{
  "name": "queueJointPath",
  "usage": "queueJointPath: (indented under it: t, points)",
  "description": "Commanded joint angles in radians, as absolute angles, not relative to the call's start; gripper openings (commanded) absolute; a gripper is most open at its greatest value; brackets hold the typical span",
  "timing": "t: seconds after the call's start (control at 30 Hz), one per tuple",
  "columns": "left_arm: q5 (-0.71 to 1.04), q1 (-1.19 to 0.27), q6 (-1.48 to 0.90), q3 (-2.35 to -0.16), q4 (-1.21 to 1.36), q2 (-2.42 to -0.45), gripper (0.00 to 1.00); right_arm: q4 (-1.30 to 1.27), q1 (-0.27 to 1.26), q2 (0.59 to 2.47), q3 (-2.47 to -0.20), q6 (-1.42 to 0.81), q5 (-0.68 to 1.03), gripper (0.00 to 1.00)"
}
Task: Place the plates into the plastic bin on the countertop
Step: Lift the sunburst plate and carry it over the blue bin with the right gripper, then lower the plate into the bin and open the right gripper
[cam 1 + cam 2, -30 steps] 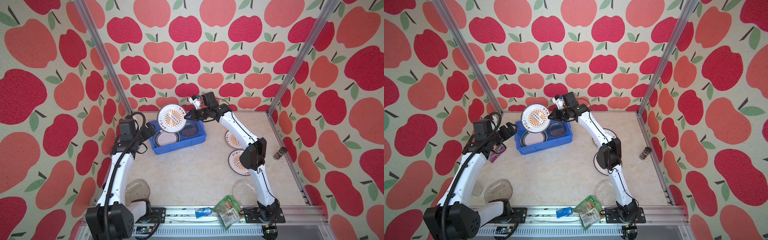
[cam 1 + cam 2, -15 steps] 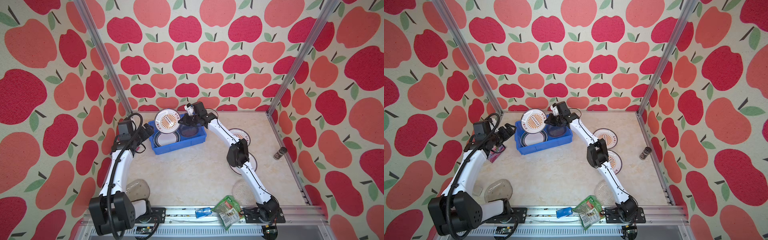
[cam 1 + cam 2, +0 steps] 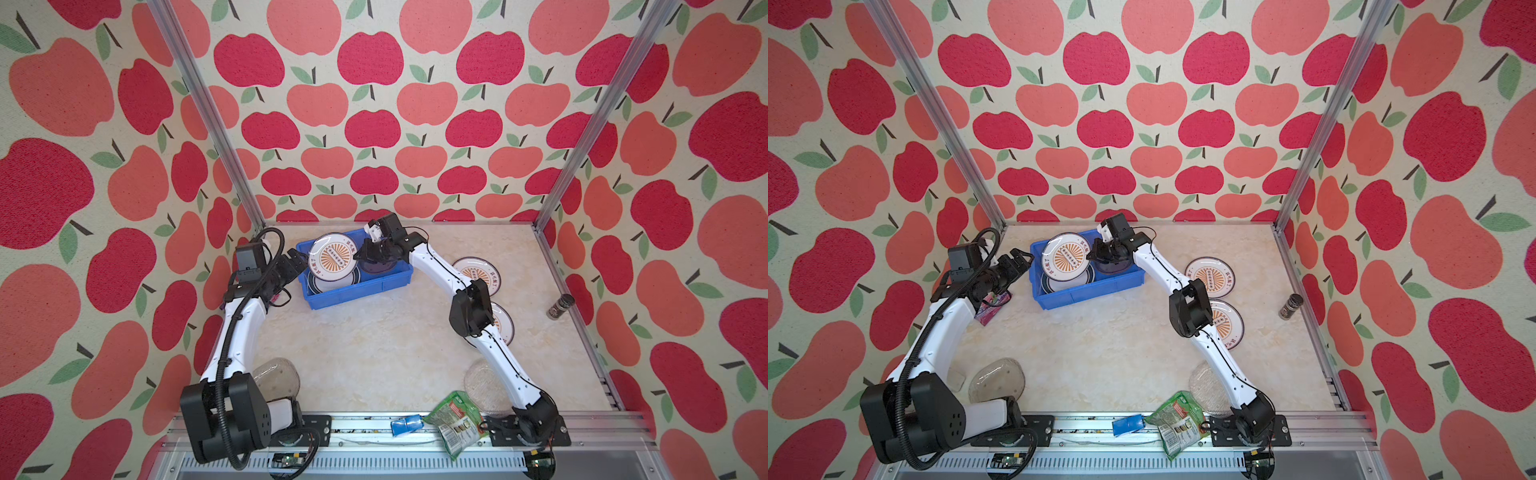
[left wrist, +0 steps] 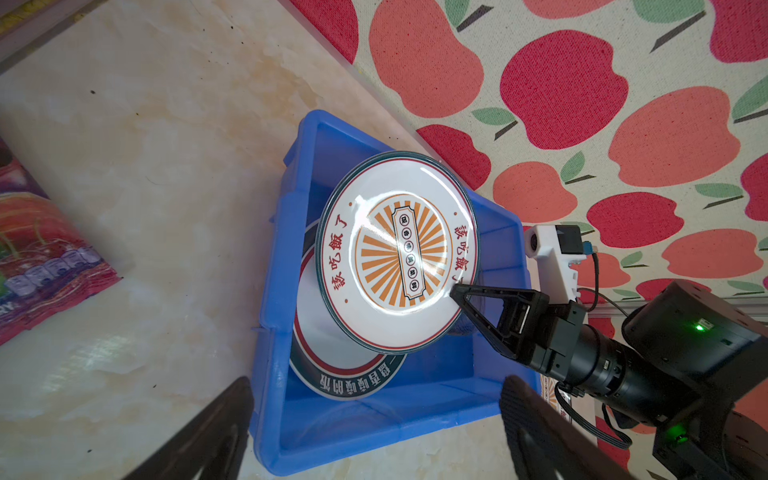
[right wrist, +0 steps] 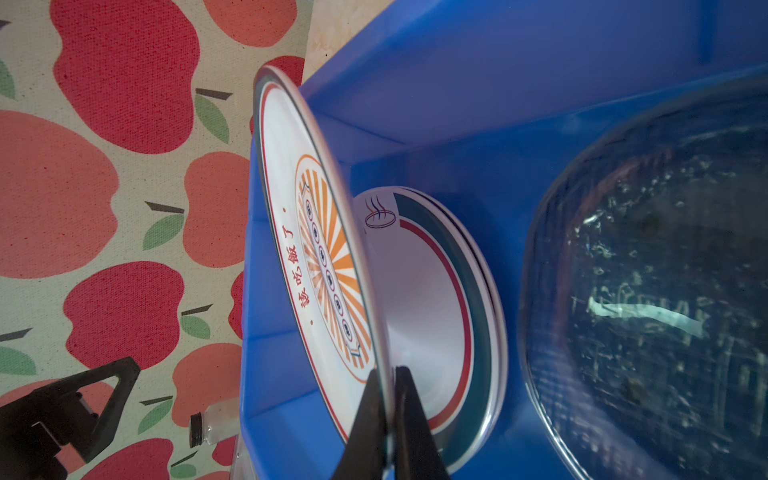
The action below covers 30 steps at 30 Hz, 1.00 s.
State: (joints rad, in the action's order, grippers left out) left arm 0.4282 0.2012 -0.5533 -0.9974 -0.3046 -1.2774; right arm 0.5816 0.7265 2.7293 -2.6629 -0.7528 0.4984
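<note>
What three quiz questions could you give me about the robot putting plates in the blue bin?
1. True or false: the right gripper is shut on the sunburst plate.
2. What lies under that tilted plate in the blue bin? A) dark-rimmed plate B) green snack bag C) spice bottle
3. Fill in: the left gripper, just outside the bin, is ____.

Key: 1 true; 2 A; 3 open.

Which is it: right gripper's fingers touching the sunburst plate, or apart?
Touching. The right wrist view shows the fingers of the right gripper clamping the sunburst plate at its rim.
</note>
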Motion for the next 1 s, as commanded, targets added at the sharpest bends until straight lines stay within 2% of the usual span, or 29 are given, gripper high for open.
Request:
queueJointPath:
  t: [0.0,0.37,0.5,0.63,0.97]
  points:
    - [0.447,0.208,-0.566,-0.977,-0.282,-1.284,0.95,0.635,0.727,2.767,-2.691,-0.729,0.522,0.0]
    - [0.423,0.207,-0.549,-0.962,-0.303,-1.27,0.97,0.654,0.737,2.804,-2.712,-0.714,0.531,0.01]
    - [0.417,0.208,-0.543,-0.965,-0.307,-1.276,0.96,0.679,0.744,2.804,-2.712,-0.702,0.528,0.18]
    - [0.425,0.207,-0.546,-0.958,-0.292,-1.286,0.96,0.706,0.759,2.777,-2.711,-0.649,0.488,0.28]
    - [0.437,0.208,-0.534,-0.984,-0.306,-1.308,0.96,0.802,0.773,2.719,-2.697,-0.571,0.436,0.32]
